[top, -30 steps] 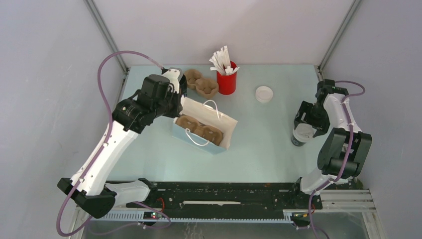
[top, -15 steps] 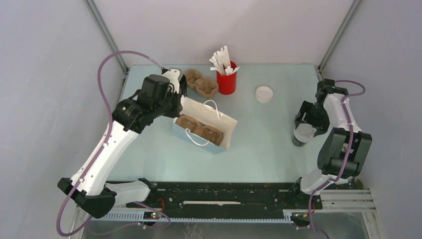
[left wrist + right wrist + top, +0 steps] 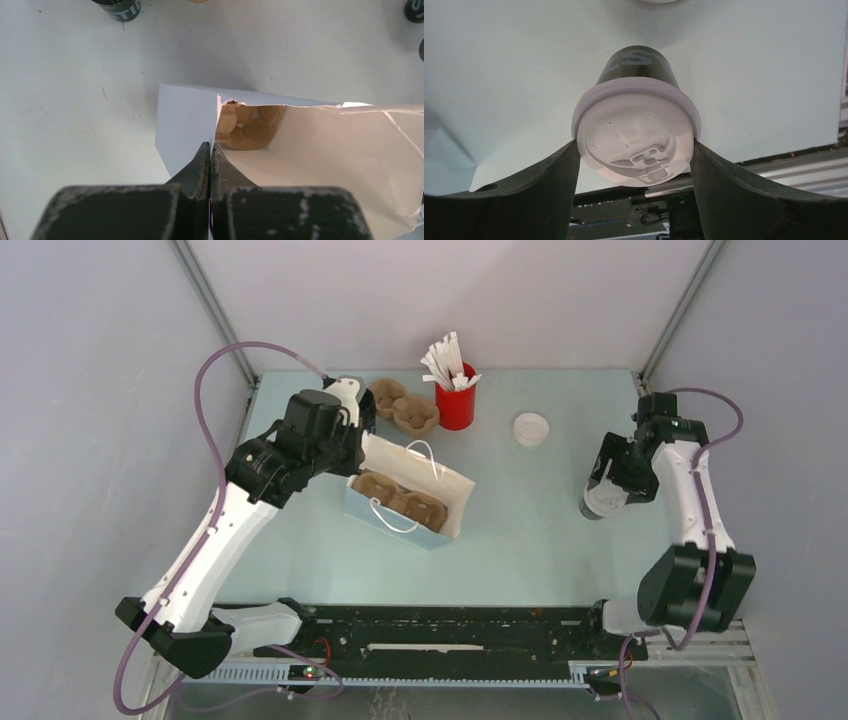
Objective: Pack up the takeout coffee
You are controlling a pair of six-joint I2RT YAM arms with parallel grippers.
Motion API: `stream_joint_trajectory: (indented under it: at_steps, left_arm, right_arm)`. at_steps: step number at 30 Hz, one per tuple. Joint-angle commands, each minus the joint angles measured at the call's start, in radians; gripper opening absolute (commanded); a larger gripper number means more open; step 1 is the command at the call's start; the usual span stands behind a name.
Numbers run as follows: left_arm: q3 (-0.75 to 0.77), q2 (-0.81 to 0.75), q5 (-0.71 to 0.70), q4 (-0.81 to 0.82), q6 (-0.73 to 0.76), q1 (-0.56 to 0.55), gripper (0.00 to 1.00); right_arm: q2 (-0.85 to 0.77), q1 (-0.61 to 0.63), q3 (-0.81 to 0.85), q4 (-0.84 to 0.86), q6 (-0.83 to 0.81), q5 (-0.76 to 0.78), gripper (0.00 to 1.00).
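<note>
White-lidded takeout coffee [image 3: 636,135], at three o'clock on the desk [image 3: 520,530], clamped by my right tool [image 3: 635,147], set wide; my left tool [image 3: 210,150], fully closed, pinches the paper bag [image 3: 180,125] open; bagging remains.

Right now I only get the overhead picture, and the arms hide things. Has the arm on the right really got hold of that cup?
Observer: Its wrist camera shows the right fingers touching the rim of the white lid on both sides of the takeout coffee.
Operator: And on the other side?
Observer: The left fingers are pinched shut on the top edge of the paper bag.
Operator: Anything printed on that lid?
Observer: Raised lettering reads caution, contents hot.
</note>
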Motion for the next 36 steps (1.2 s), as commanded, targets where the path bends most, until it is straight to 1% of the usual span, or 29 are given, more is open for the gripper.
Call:
stream_joint_trajectory:
  at_steps: [1,5,10,14,18,20,24,28,32,36]
  left_arm:
    - [0.038,-0.001,-0.012,0.024,-0.034,0.003,0.00]
    - [0.037,-0.006,0.001,0.022,-0.049,0.004,0.00]
    - [0.030,-0.037,-0.014,0.016,-0.062,0.003,0.00]
    - [-0.020,-0.111,0.004,0.110,-0.054,0.002,0.00]
    - [-0.090,-0.177,0.018,0.208,-0.012,0.000,0.00]
    - [-0.090,-0.179,0.024,0.209,0.016,0.000,0.00]
    - [-0.090,-0.185,0.044,0.196,0.061,-0.001,0.00]
    - [-0.095,-0.186,0.057,0.182,0.081,-0.003,0.00]
    - [-0.110,-0.187,0.059,0.180,0.085,-0.004,0.00]
    - [-0.123,-0.192,0.059,0.182,0.076,-0.004,0.00]
  right_arm:
    - [-0.158,0.076,0.041,-0.013,-0.032,-0.122,0.76]
    - [-0.291,0.202,0.066,0.007,-0.023,-0.205,0.75]
    - [-0.383,0.393,0.191,0.030,0.010,-0.308,0.74]
    - [-0.408,0.540,0.338,0.071,0.028,-0.371,0.74]
    - [-0.381,0.707,0.489,0.099,0.039,-0.407,0.72]
    - [-0.340,0.799,0.583,0.083,0.035,-0.393,0.71]
    - [-0.227,1.011,0.731,0.029,0.031,-0.296,0.69]
    - [-0.161,1.206,0.802,0.037,0.050,-0.200,0.69]
    - [-0.109,1.339,0.802,0.062,0.087,-0.108,0.68]
    - [-0.044,1.404,0.830,0.006,0.131,0.023,0.66]
